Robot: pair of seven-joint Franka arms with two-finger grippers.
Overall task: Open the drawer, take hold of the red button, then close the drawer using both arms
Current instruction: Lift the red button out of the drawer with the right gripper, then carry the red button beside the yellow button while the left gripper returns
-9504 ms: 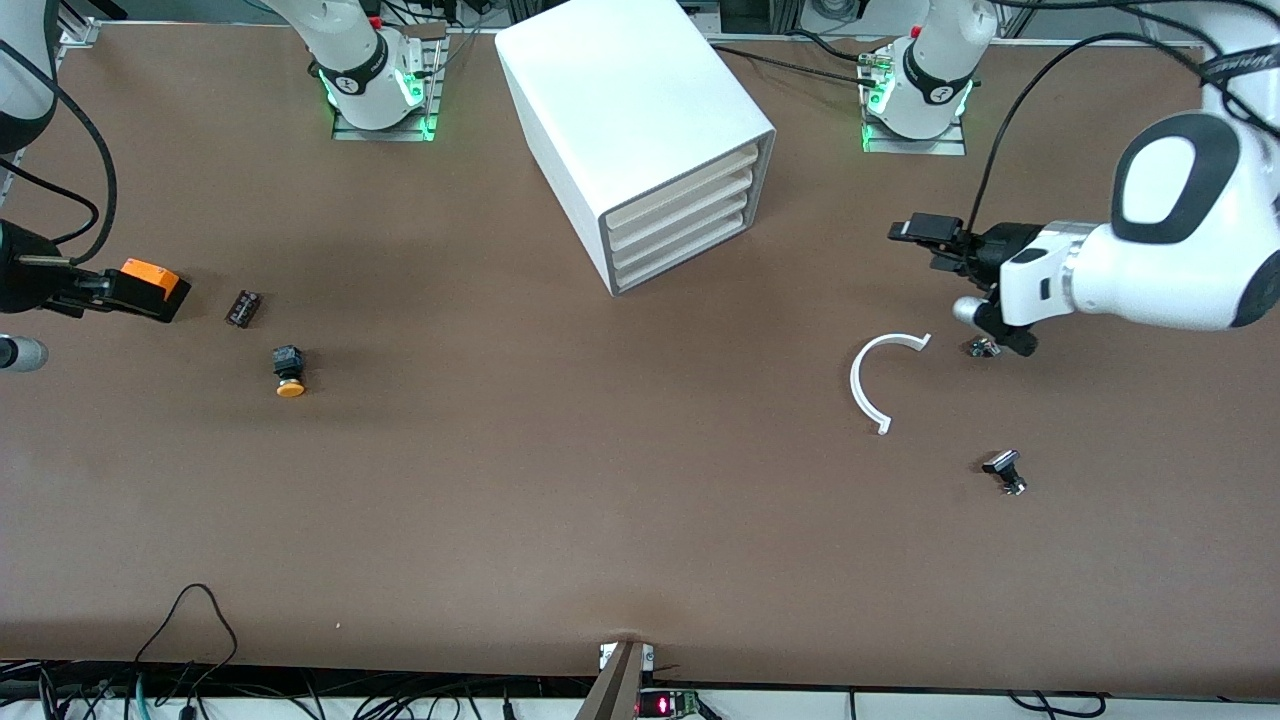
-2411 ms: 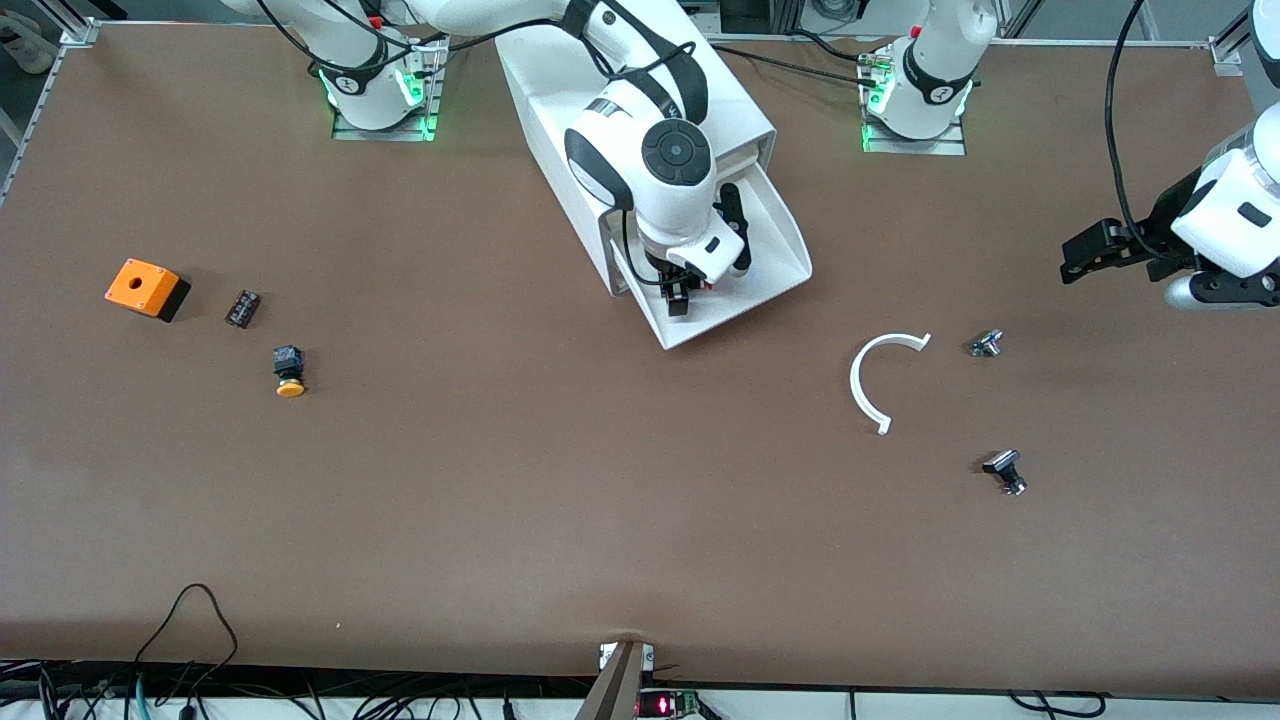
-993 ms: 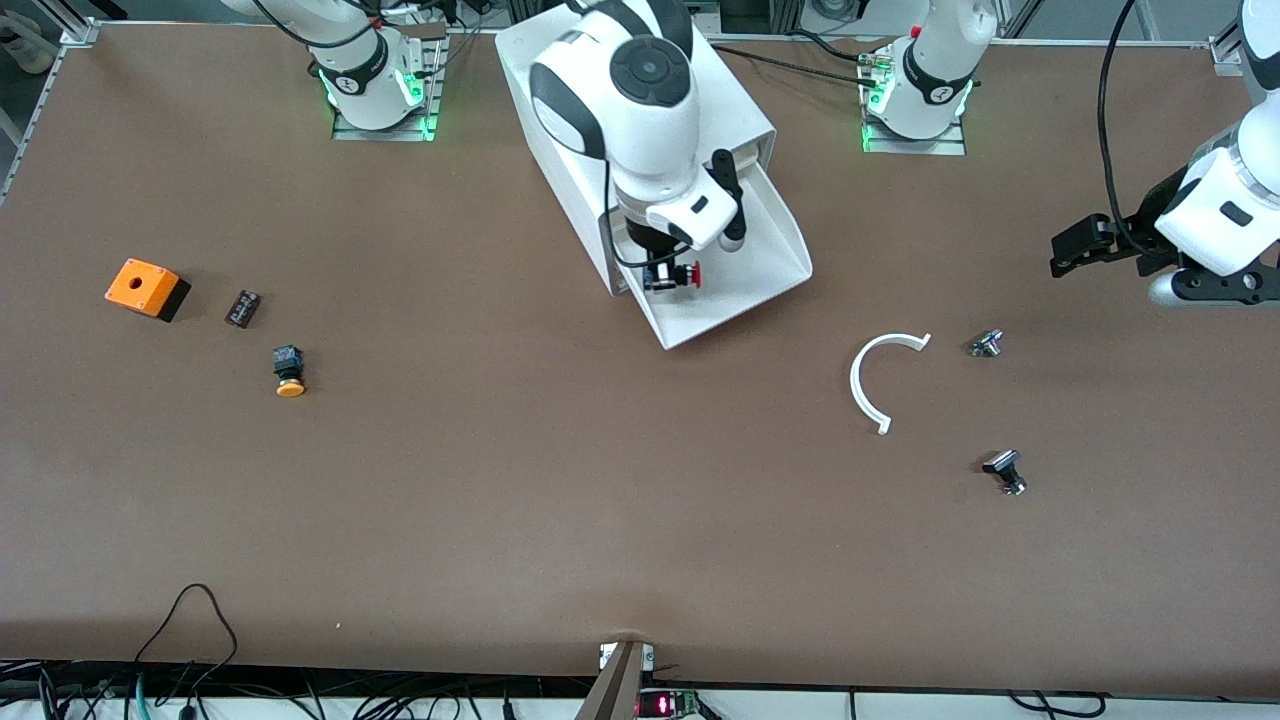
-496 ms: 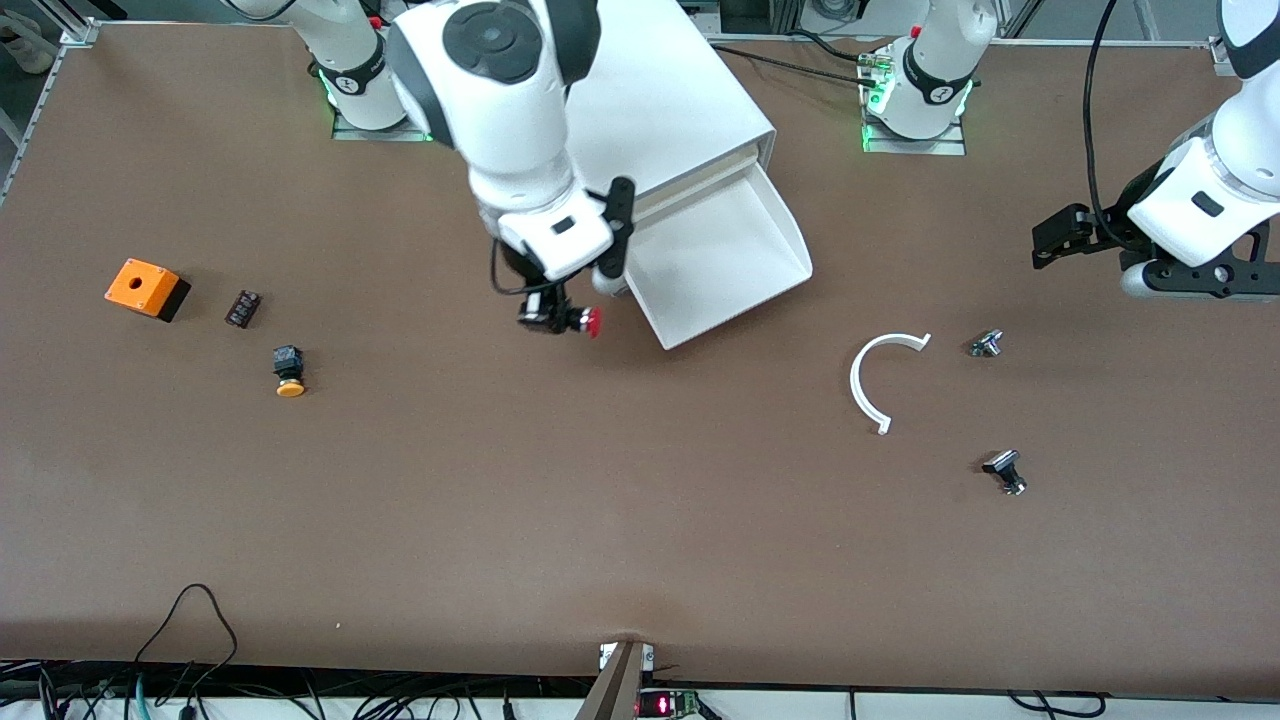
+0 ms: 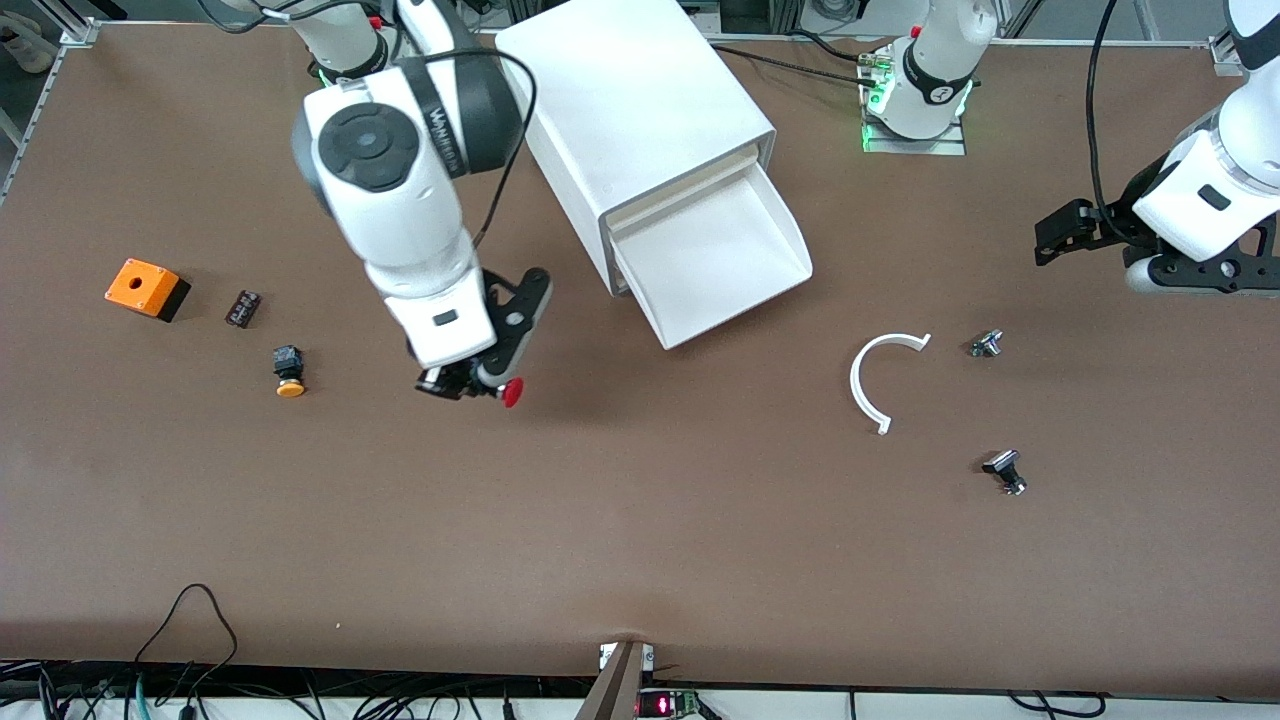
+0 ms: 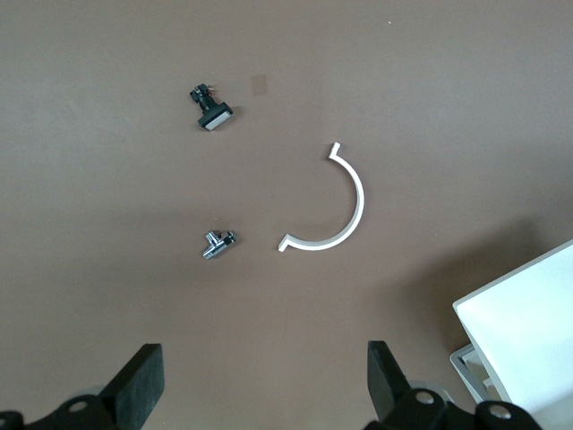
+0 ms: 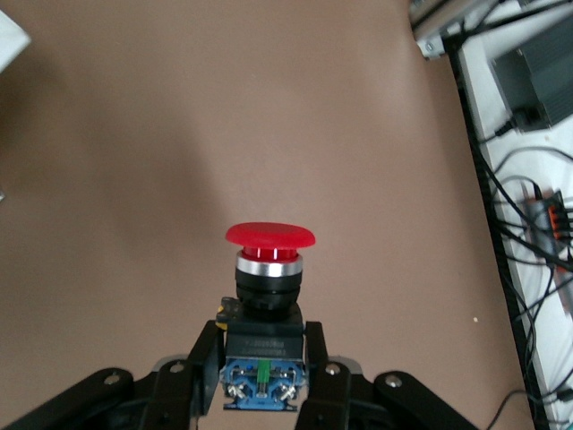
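The white cabinet [image 5: 640, 120] stands at the middle of the table near the bases, its top drawer [image 5: 715, 265] pulled out and bare inside. My right gripper [image 5: 470, 383] is shut on the red-capped button [image 5: 511, 392], also seen in the right wrist view [image 7: 267, 269], its black body between the fingers. It holds the button over bare table between the cabinet and the yellow-capped button. My left gripper [image 5: 1075, 232] is open and empty over the table at the left arm's end; its fingers [image 6: 139, 385] show in the left wrist view. The drawer's corner shows there too [image 6: 528, 313].
A yellow-capped button [image 5: 288, 372], a small dark part [image 5: 242, 308] and an orange box with a hole [image 5: 146, 288] lie toward the right arm's end. A white half ring [image 5: 872, 380] and two small metal parts [image 5: 985, 344] [image 5: 1004, 471] lie toward the left arm's end.
My right gripper lifted the red button out of the open drawer and carried it away from the cabinet, toward the right arm's end and lower over the table. The left gripper moved up and sideways.
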